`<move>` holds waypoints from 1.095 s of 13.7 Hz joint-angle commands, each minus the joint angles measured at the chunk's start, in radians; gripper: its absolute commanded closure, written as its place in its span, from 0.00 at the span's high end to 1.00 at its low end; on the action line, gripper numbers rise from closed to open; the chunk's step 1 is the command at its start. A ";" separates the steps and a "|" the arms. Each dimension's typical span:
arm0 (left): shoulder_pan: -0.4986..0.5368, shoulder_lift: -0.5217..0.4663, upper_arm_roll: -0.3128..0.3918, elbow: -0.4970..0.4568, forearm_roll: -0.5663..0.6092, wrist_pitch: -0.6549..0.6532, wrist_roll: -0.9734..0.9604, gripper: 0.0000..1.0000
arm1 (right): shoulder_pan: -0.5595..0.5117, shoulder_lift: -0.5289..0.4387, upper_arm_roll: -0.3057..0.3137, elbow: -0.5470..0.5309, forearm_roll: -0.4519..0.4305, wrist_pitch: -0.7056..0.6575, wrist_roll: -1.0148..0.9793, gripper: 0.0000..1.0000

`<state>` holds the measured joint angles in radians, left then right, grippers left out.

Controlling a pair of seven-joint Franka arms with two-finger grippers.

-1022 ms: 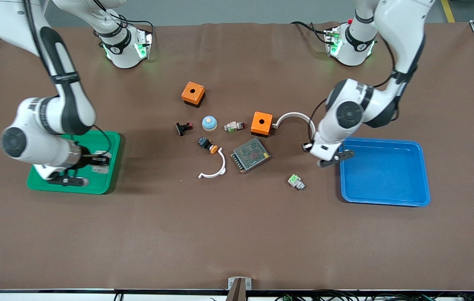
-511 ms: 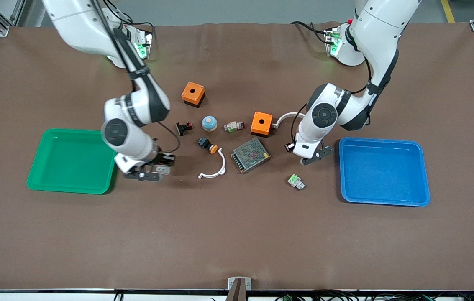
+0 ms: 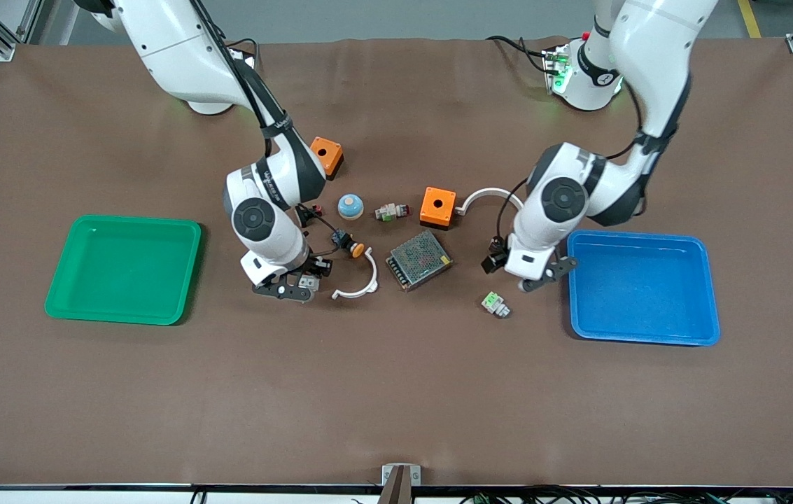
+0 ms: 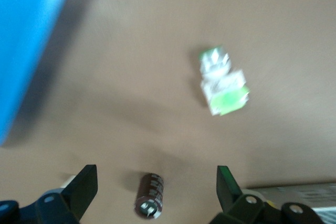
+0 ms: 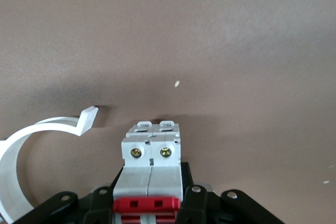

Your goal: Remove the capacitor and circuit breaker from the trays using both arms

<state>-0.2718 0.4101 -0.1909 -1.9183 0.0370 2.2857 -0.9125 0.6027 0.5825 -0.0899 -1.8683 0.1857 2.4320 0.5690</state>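
My right gripper (image 3: 296, 284) is shut on the breaker (image 5: 152, 163), a white-grey block with red levers. The gripper holds it low over the bare mat beside a white curved clip (image 3: 360, 281). The breaker also shows in the front view (image 3: 308, 281). My left gripper (image 4: 156, 184) is open, its fingers on either side of the capacitor (image 4: 150, 196), a small dark cylinder with a metallic end that lies on the mat. In the front view the left gripper (image 3: 535, 277) is between the blue tray (image 3: 641, 329) and the mesh box (image 3: 419, 259). The capacitor is hidden there.
The green tray (image 3: 123, 308) is at the right arm's end of the table. A white-and-green connector block (image 3: 495, 304) lies near the left gripper. Two orange boxes (image 3: 437, 206), a blue dome (image 3: 351, 206), an orange-capped button (image 3: 348, 243) and a second white clip (image 3: 490, 194) sit mid-table.
My right gripper has moved from over the green tray to the middle of the table, still holding the breaker. My left gripper has shifted a little beside the blue tray.
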 commanded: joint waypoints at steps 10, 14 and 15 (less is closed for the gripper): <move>0.302 -0.164 0.001 0.463 0.063 -0.534 0.530 1.00 | -0.087 0.007 -0.025 0.226 0.009 -0.237 -0.073 1.00; 0.374 -0.269 -0.001 0.463 0.084 -0.624 0.748 1.00 | -0.262 -0.061 -0.027 0.340 0.003 -0.491 -0.314 1.00; 0.387 -0.289 -0.002 0.463 0.083 -0.650 0.773 1.00 | -0.300 -0.090 -0.027 0.339 -0.020 -0.513 -0.333 1.00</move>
<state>0.0895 0.1707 -0.1824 -1.4417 0.1012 1.6765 -0.1997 0.3743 0.5519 -0.1373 -1.5174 0.1830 1.9638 0.2928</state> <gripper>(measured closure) 0.000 0.000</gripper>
